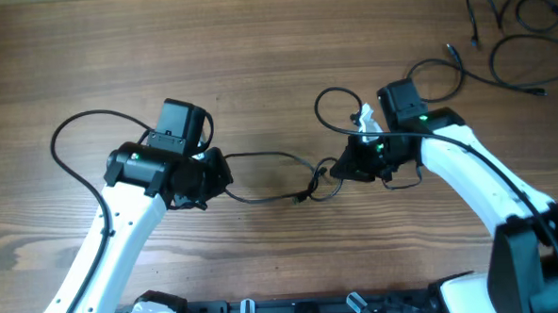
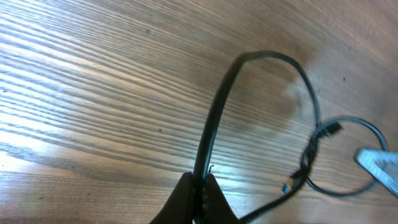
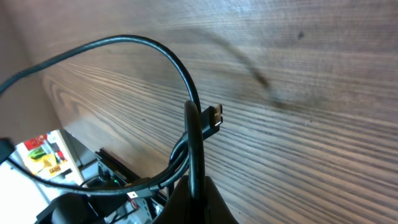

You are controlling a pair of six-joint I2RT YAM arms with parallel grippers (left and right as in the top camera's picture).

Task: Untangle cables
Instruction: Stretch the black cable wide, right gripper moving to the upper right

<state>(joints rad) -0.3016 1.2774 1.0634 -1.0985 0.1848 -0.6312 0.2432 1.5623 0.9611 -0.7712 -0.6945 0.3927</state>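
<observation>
Where left claw (image 2: pixel 199 194) grips, glossy cable (image 2: pixel 214 115) loops

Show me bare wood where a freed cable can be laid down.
Bare: the table's far strip from its left edge to the loose cables, and the near-centre patch just in front of the tangled cable. Crowded: the middle, where left gripper and right gripper pinch it.
</observation>
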